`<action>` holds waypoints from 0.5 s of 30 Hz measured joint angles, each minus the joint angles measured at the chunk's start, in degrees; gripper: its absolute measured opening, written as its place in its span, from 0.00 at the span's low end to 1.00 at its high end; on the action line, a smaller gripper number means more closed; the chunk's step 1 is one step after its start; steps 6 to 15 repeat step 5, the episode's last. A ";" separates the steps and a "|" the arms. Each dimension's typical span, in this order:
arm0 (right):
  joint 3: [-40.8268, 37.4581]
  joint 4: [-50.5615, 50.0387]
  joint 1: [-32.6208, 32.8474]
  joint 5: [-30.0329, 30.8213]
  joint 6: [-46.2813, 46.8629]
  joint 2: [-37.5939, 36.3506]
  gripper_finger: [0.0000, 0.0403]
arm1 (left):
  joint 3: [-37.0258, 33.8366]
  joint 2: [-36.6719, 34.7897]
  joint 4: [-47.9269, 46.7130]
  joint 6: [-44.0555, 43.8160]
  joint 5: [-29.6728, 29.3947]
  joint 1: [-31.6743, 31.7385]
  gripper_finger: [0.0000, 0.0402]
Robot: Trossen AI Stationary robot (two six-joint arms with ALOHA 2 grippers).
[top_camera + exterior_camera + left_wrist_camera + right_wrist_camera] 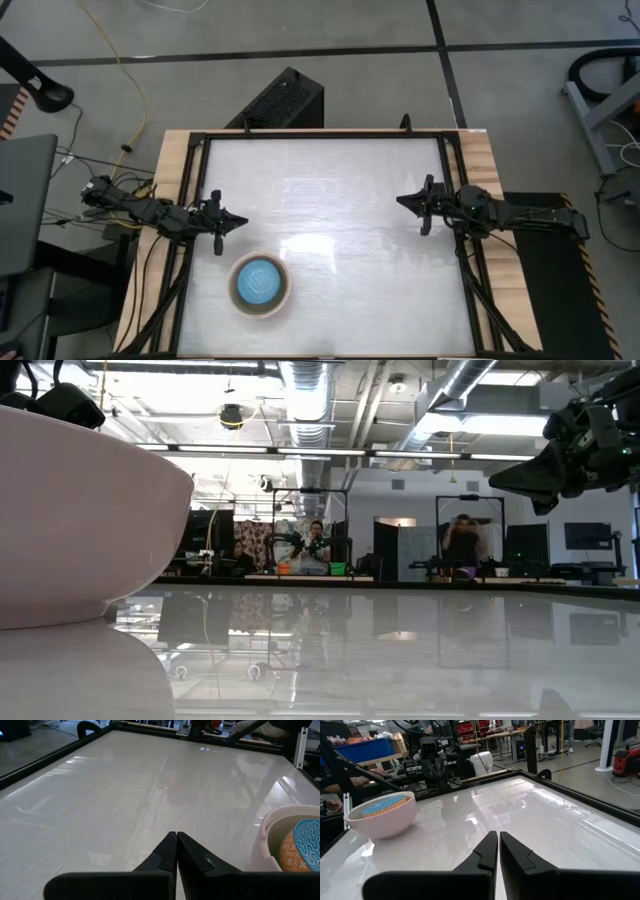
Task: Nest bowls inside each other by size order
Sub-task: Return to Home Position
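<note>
One stack of nested bowls (261,285) stands on the table near its front left. The outer bowl is cream-white (382,820), with an orange bowl inside it (288,855) and a light blue patterned bowl (309,837) innermost. No green bowl shows. In the low view the cream-white bowl (70,530) fills the left. My left gripper (240,221) is shut and empty above the table's left side, just behind the stack. My right gripper (402,201) is shut and empty above the table's right side.
A black frame (320,136) runs round the glossy white table top. A black box (280,100) stands on the floor behind the table. People sit at benches in the room beyond, in the low view (316,545).
</note>
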 joint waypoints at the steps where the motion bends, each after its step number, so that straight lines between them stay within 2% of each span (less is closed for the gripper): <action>1: 0.00 -0.01 -0.01 0.00 0.00 0.00 0.10 | 0.00 0.00 0.00 0.00 0.00 -0.01 0.00; 15: 0.00 0.00 0.01 0.00 0.00 0.00 0.10 | 0.00 0.00 0.00 0.00 0.00 0.00 0.00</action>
